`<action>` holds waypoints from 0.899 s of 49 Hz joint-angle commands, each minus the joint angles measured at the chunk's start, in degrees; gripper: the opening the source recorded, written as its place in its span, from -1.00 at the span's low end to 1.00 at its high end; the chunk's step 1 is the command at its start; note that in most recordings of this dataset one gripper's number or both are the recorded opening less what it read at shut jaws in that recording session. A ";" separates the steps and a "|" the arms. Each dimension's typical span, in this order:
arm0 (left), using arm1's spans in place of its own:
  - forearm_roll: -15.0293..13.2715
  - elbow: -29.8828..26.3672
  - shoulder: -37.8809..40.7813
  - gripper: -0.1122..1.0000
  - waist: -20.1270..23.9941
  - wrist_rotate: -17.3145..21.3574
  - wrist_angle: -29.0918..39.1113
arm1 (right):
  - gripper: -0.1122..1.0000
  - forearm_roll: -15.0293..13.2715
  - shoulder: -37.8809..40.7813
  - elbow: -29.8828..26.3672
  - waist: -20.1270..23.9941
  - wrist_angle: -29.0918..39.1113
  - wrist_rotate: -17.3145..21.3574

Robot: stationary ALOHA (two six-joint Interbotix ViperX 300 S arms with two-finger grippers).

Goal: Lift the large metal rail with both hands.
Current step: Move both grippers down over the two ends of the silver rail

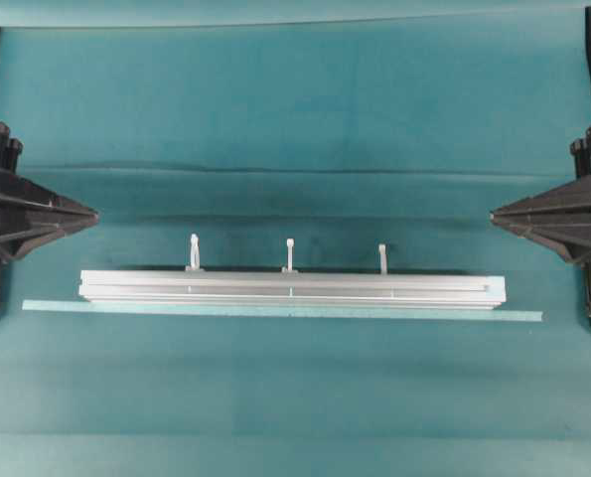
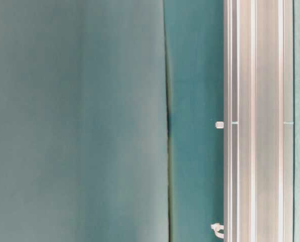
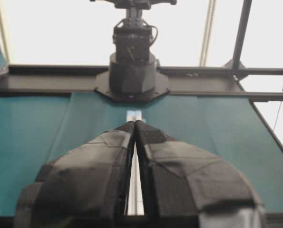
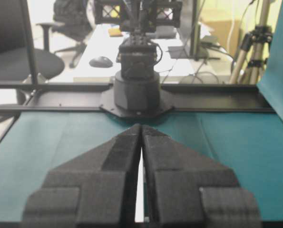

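The large metal rail (image 1: 293,289) lies flat across the middle of the teal cloth, grooves lengthwise, with three white zip ties (image 1: 289,254) sticking up along its far edge. It also runs down the right of the table-level view (image 2: 258,121). My left gripper (image 1: 94,213) is shut and empty at the left edge, above and clear of the rail's left end. My right gripper (image 1: 494,213) is shut and empty at the right edge, clear of the rail's right end. In both wrist views the fingertips touch (image 3: 134,124) (image 4: 141,127), and a sliver of the rail (image 3: 134,115) shows beyond.
A thinner, longer pale flat strip (image 1: 281,311) lies along the rail's near side. A fold in the cloth (image 1: 295,171) runs across behind the rail. Each wrist view faces the opposite arm's base (image 3: 131,71) (image 4: 137,90).
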 commanded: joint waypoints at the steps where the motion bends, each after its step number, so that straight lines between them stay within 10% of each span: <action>1: 0.35 -0.88 1.32 -0.54 0.35 -1.32 0.35 | -0.60 0.44 0.97 -0.18 -0.62 -0.18 0.44; 10: 0.53 -2.81 3.25 -0.82 0.09 -3.52 3.34 | -0.80 6.86 2.20 -2.37 -1.93 9.76 3.52; 44: 0.97 -22.24 18.37 -0.83 -1.23 -6.94 48.87 | -0.80 6.06 18.28 -18.28 -3.96 50.27 6.77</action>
